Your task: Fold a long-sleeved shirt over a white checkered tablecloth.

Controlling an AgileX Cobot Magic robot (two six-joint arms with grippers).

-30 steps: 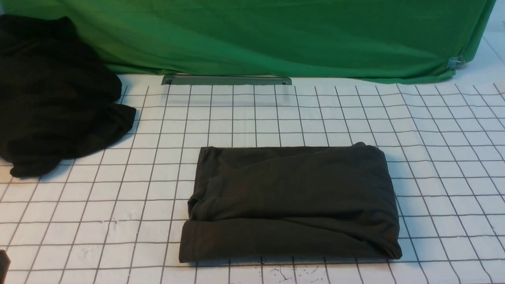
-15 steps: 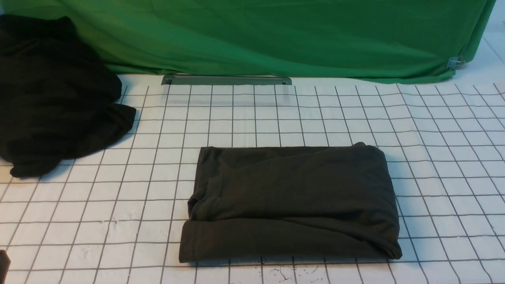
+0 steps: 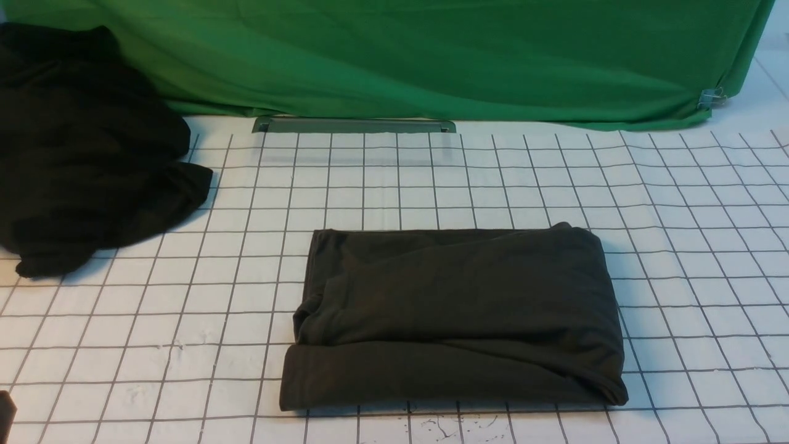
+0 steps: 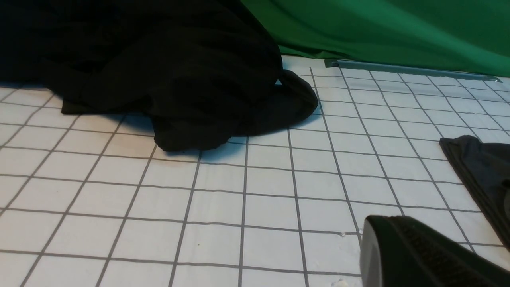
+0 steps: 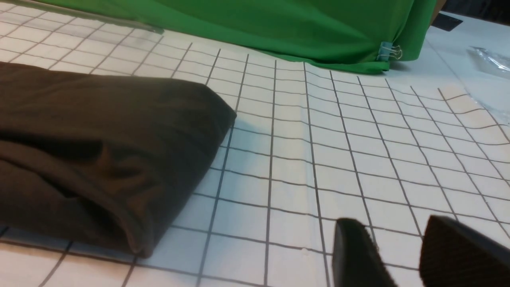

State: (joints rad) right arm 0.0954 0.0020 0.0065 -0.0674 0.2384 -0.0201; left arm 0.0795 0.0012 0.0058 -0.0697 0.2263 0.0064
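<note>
The long-sleeved shirt (image 3: 456,314) lies folded into a dark olive rectangle in the middle of the white checkered tablecloth (image 3: 185,320). Neither gripper touches it. Only a dark sliver of my left gripper (image 3: 5,413) shows at the front view's lower left corner. In the left wrist view the left gripper (image 4: 378,224) is shut and empty, low over the tablecloth (image 4: 223,191), with a shirt corner (image 4: 482,167) off to one side. My right gripper (image 5: 393,224) stands open with bare tablecloth (image 5: 338,151) between its fingers, beside the shirt's rolled edge (image 5: 99,147).
A black lumpy heap of cloth (image 3: 86,154) sits at the far left, also close in the left wrist view (image 4: 167,67). Green cloth (image 3: 431,55) hangs along the back, held by a binder clip (image 3: 712,95). A grey metal bar (image 3: 354,125) lies at its foot.
</note>
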